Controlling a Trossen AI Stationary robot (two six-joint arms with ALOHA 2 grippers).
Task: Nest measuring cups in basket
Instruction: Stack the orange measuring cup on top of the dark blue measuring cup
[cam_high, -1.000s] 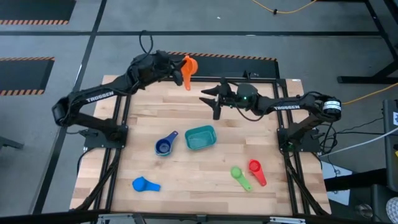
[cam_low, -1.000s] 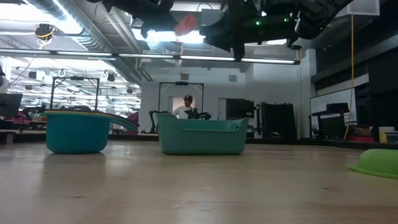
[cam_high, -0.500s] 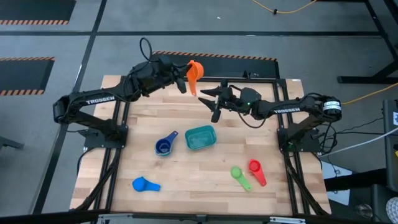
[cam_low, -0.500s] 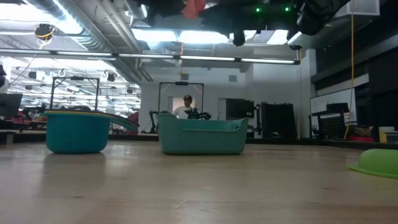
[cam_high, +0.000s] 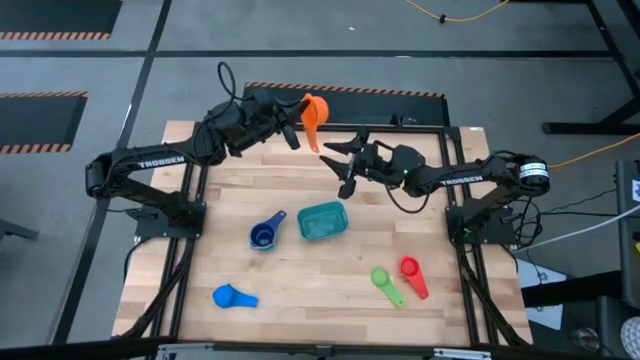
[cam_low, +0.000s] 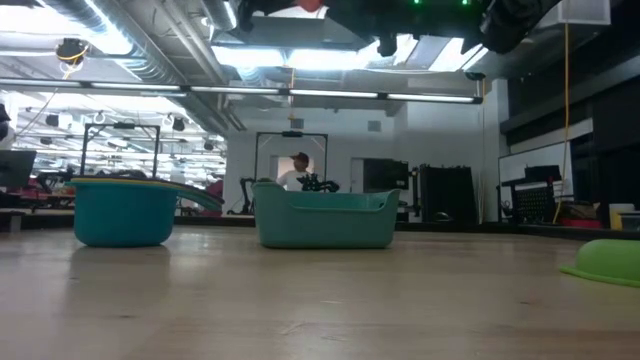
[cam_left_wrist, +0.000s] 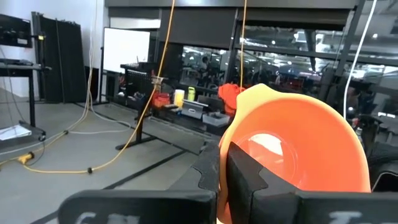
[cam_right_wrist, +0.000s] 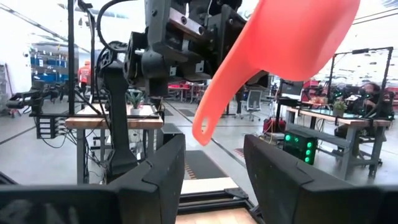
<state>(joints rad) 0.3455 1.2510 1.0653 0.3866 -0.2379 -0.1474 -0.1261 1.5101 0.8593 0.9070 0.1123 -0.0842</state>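
Orange cup (cam_high: 314, 110) hangs high over the far edge of the worktop (cam_high: 300, 290), clamped in the left pincer (cam_high: 296, 125) — its bowl is up and its handle points down toward the right pincer (cam_high: 345, 165), which waits just beside it with its fingers apart. The basket (cam_high: 322, 221) stands near the middle of the worktop, well below both arms, and looks empty from above.

I judge the step in hand is a pass from one arm to the other. To do it well, the right pincer should come up around the flat handle and close firmly — only then should the left one let go, otherwise the cup may fall outside the basket.
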